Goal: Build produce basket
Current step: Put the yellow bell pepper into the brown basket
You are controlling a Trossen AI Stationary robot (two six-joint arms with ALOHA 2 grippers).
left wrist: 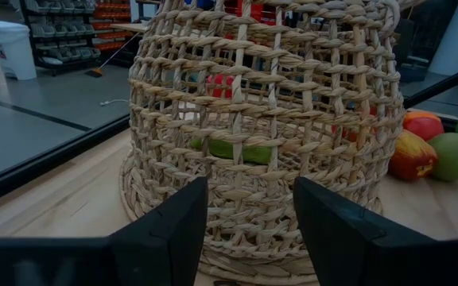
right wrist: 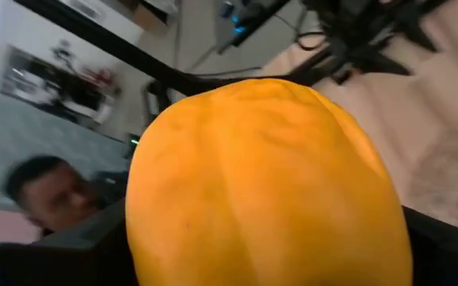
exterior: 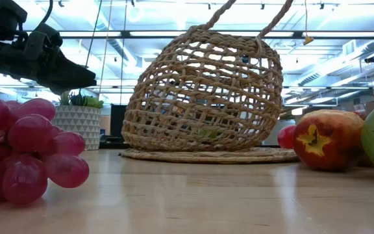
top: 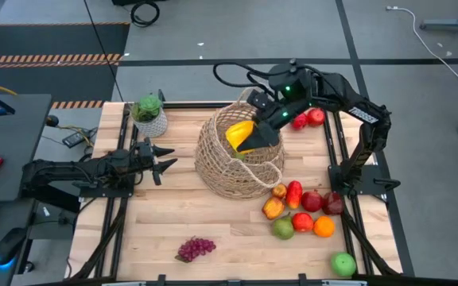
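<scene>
High view: right gripper [top: 253, 137] fingers grip the yellow pepper [top: 240, 133] over the basket [top: 238, 156] mouth. Advise lowering well inside before release. Left gripper [top: 159, 161] waits beside, fingers apart, empty.

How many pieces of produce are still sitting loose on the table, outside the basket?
12: two red ones behind the basket, eight in the cluster right of it, a green apple at the front right, and grapes at the front. Others may be hidden.
</scene>
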